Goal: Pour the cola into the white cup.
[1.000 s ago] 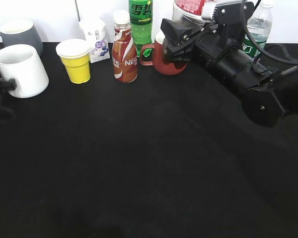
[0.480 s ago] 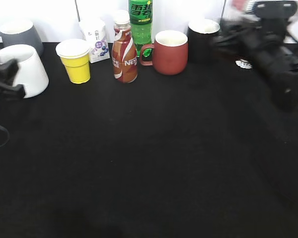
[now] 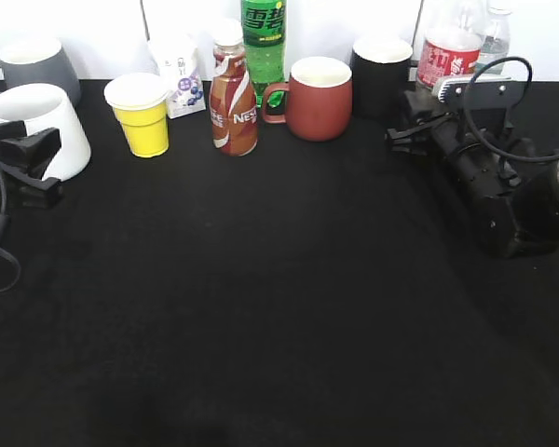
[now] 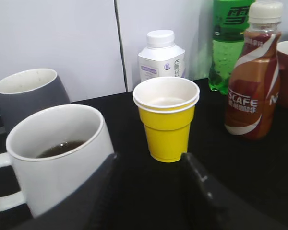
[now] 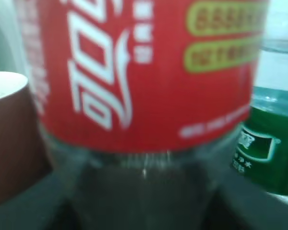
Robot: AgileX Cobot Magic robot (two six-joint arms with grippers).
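Observation:
The cola [image 3: 447, 54] stands upright at the back right, its red label facing me. It fills the right wrist view [image 5: 144, 72], with dark liquid low in the bottle. My right gripper [image 3: 419, 126] [image 5: 144, 211] is opening around the bottle's lower part. The white cup [image 3: 45, 116] is at the far left and holds a little dark liquid [image 4: 57, 148]. My left gripper [image 3: 28, 158] [image 4: 150, 158] is open and empty, in front of the cup.
Along the back stand a grey mug [image 3: 33, 60], a yellow cup [image 3: 142, 116], a small white carton [image 3: 175, 74], a Nescafe bottle [image 3: 233, 98], a green soda bottle [image 3: 264, 42], a red mug [image 3: 319, 98], a black mug [image 3: 380, 74] and a water bottle [image 3: 492, 37].
My right arm has swung from the middle back to the right with the cola, which now stands upright. My left gripper has moved right, in front of the white cup.

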